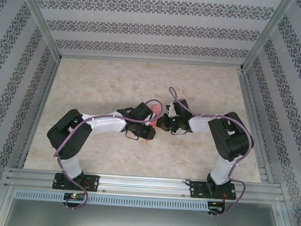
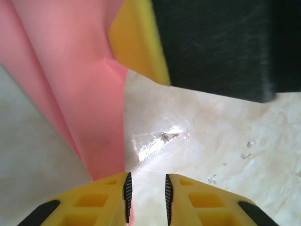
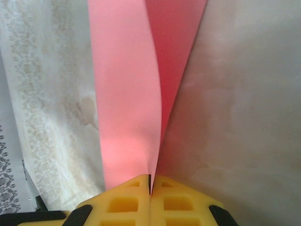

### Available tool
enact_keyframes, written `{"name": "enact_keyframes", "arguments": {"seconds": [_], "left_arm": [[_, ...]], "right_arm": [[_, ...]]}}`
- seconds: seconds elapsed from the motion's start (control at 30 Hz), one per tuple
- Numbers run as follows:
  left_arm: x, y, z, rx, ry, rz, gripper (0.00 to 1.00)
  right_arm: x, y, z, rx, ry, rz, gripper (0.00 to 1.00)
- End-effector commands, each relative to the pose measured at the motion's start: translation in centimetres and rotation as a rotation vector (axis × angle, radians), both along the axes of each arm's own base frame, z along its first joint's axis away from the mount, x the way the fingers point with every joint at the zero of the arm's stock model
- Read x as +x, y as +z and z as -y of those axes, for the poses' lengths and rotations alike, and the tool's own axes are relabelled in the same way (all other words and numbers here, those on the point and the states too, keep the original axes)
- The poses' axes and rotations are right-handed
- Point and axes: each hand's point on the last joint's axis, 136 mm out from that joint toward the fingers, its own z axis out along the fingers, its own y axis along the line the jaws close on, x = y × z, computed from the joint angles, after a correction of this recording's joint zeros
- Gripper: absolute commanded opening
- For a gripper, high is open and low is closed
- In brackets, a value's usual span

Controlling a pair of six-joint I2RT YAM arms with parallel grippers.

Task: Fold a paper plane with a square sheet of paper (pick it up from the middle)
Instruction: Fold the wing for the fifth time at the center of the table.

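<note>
Right tool [image 3: 150,181] clamped shut on the square sheet of paper [image 3: 127,94], mid-table [image 1: 116,79].
Left tool [image 2: 146,188] slightly ajar, gripping nothing I can see; the sheet lies against its left finger, left of the gap.

Both arms bent at the elbow, upper links leaning outward, forearms angled inward so the wrists nearly meet in the middle. Left claw [image 2: 146,190]: jaws slightly apart, narrow gap between the pads, tips angled downward. Right claw [image 3: 150,184]: fingers pressed together tip to tip, pinching the paper sheet [image 3: 127,94]. The claws face each other, close together.
</note>
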Motion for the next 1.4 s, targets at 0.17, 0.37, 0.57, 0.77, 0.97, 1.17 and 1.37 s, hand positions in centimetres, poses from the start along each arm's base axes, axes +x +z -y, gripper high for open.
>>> {"name": "enact_keyframes", "arguments": {"seconds": [0.17, 0.37, 0.57, 0.77, 0.97, 1.17, 1.37], "left_arm": [[1.9, 1.5, -1.5, -0.004, 0.076, 0.062, 0.29], [4.8, 1.5, -2.9, 0.014, 0.166, 0.113, 0.29], [7.5, 1.6, -2.7, -0.084, 0.2, 0.091, 0.28], [8.9, 0.7, -2.5, -0.131, 0.203, 0.047, 0.3], [9.8, 0.6, -2.2, -0.21, 0.22, 0.024, 0.33], [9.8, -0.6, -2.2, -0.225, 0.225, -0.024, 0.23], [10.2, -0.9, -3.8, -0.179, 0.246, -0.01, 0.26]], "right_arm": [[-0.1, -0.9, -0.1, -0.078, 0.033, 0.012, 0.0], [-0.1, -0.7, -0.4, -0.087, 0.044, 0.021, 0.0], [-0.2, -0.4, -0.7, -0.086, 0.052, 0.03, 0.0], [-0.2, -0.2, -0.8, -0.09, 0.056, 0.036, 0.0], [-0.1, 0.3, -1.1, -0.09, 0.068, 0.05, 0.0], [0.2, 1.0, -1.6, -0.082, 0.084, 0.075, 0.0], [0.2, 1.1, -1.8, -0.103, 0.096, 0.079, 0.0]]}}
